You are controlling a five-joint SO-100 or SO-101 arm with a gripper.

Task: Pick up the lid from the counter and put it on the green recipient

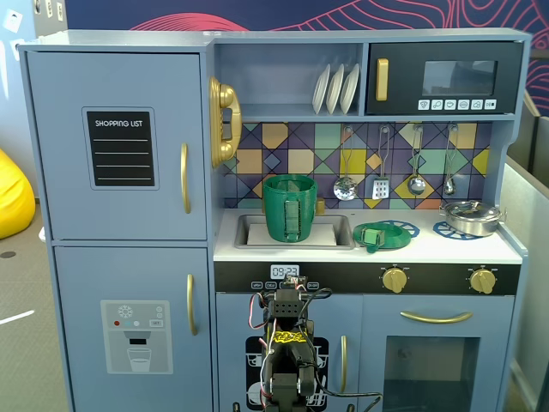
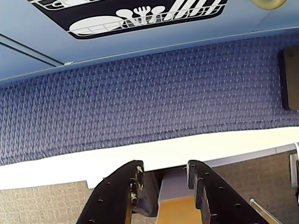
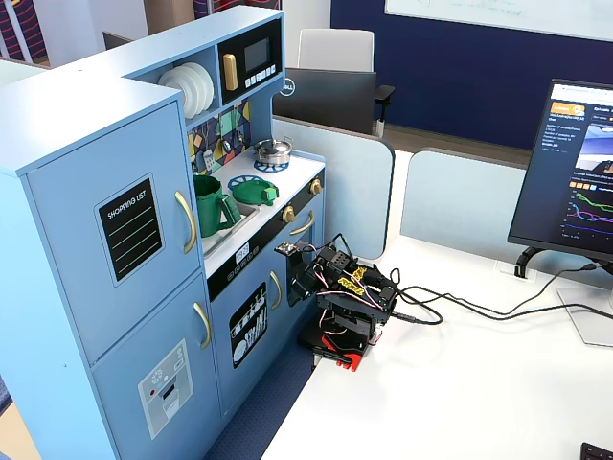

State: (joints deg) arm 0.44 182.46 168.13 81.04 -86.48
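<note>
The lid (image 1: pixel 377 236) is a flat dark-green disc lying on the white counter, on a blue burner ring right of the sink; in the other fixed view the lid (image 3: pixel 254 191) lies the same way. The green recipient (image 1: pixel 290 208) stands upright in the sink, its strap handle facing front, and the recipient (image 3: pixel 209 203) also shows from the side. My arm (image 1: pixel 287 348) sits folded low in front of the kitchen, well below the counter. In the wrist view my gripper (image 2: pixel 164 170) is open with nothing between its fingers, above blue carpet. Neither lid nor recipient shows there.
A shiny silver pot (image 1: pixel 470 217) sits on the right burner. Utensils (image 1: pixel 382 184) hang on the back wall above the counter. The arm's base (image 3: pixel 345 331) stands at the white table's edge, with cables trailing right towards a monitor (image 3: pixel 570 172).
</note>
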